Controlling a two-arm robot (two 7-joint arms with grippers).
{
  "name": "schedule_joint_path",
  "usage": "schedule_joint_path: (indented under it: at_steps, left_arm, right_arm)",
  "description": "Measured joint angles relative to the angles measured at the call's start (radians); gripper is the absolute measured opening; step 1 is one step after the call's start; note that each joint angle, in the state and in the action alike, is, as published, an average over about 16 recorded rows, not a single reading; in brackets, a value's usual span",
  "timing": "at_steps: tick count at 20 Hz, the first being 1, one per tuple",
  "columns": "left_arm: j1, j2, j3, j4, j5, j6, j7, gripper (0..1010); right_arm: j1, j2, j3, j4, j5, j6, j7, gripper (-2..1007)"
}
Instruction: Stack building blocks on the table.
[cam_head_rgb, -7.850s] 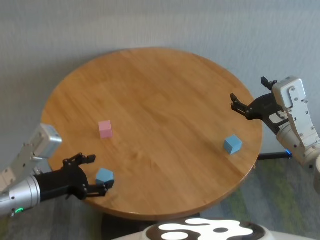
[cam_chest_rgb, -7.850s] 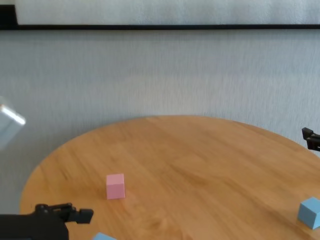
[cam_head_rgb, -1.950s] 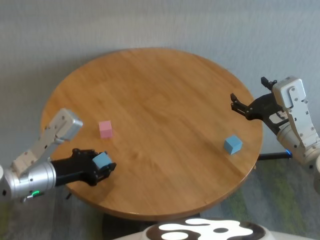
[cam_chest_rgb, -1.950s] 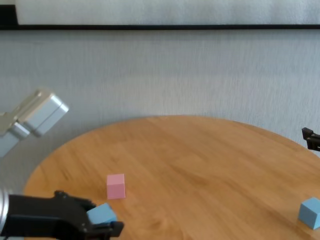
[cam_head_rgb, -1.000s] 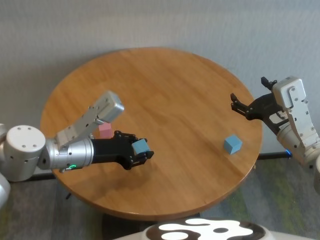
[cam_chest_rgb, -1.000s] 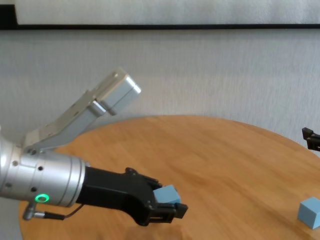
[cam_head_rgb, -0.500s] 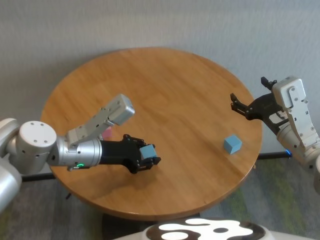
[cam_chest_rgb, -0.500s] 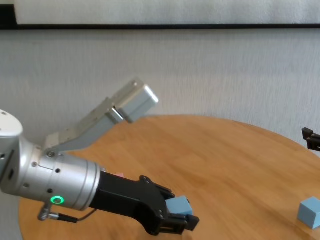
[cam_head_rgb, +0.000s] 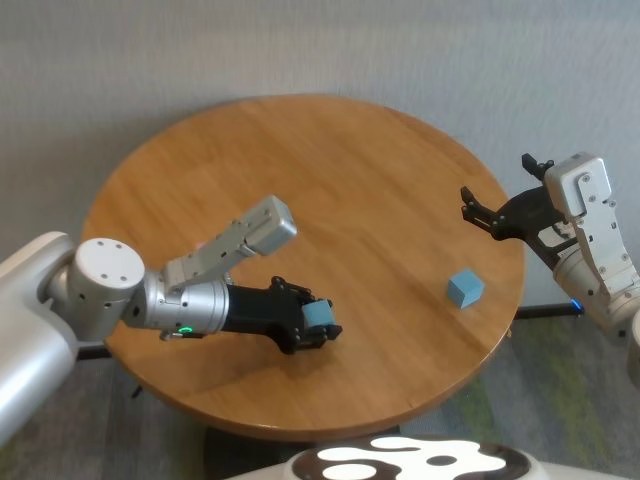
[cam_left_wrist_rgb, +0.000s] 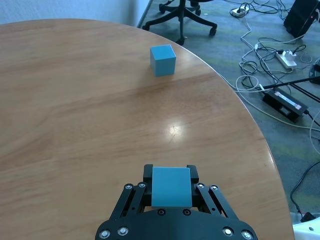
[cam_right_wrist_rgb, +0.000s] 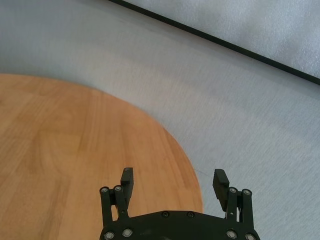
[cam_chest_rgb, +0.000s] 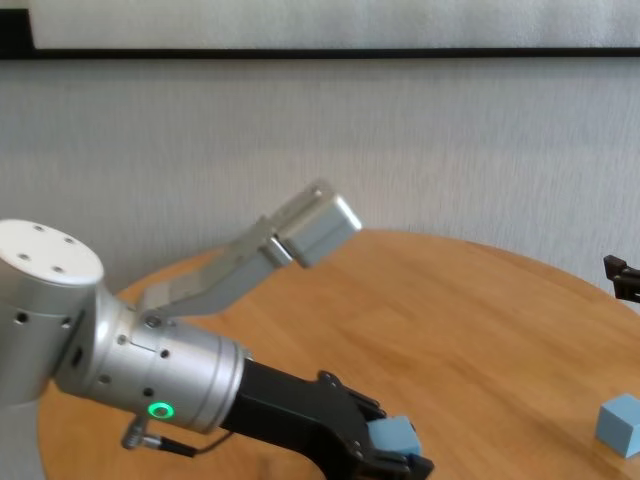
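Round wooden table (cam_head_rgb: 300, 150), honey-brown, seen from above in the head view. Left gripper (cam_head_rgb: 318, 323) reaching out over the near middle of the table, jaws clamped on opposite sides of a light blue block (cam_head_rgb: 317, 316); block carried clear of the wood, as far as the chest view allows. Same held block (cam_left_wrist_rgb: 171, 186) filling the gap between the fingers in the left wrist view, top face level.

Second light blue block (cam_head_rgb: 465, 289) resting on the table near its right edge, well apart from the left gripper and to its right; same block (cam_left_wrist_rgb: 163, 60) visible ahead of the held one in the left wrist view, standing alone on the wood, and again at the right margin of the chest view (cam_chest_rgb: 621, 424).

Pink block mostly hidden behind the left forearm in the head view; only a possible sliver of pink beside the arm, position not clear.

Right gripper (cam_head_rgb: 494, 220) parked beyond the right rim of the table, above and behind the second blue block. Jaws spread wide with nothing between them, both fingers (cam_right_wrist_rgb: 127, 180) plain in the right wrist view.
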Motion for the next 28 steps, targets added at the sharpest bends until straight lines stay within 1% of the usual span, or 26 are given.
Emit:
schedule_joint_path:
  at_steps: [7,14,18,23,28]
  left_arm:
    - [-0.035,-0.039,0.02,0.077,0.009,-0.026,-0.018,404]
    - [-0.061,-0.061,0.028,0.129,0.026,-0.045,-0.02,404]
    - [-0.07,-0.068,0.03,0.145,0.036,-0.052,-0.016,404]
    - [-0.073,-0.072,0.031,0.152,0.044,-0.057,-0.01,405]
    - [-0.073,-0.072,0.03,0.151,0.047,-0.058,-0.008,441]
  right_arm:
    - [0.0,0.0,0.0,0.0,0.0,0.0,0.0,1005]
    - [0.0,0.0,0.0,0.0,0.0,0.0,0.0,1005]
    - [0.0,0.0,0.0,0.0,0.0,0.0,0.0,1006]
    - [0.0,0.0,0.0,0.0,0.0,0.0,0.0,1006]
    - [0.0,0.0,0.0,0.0,0.0,0.0,0.0,1006]
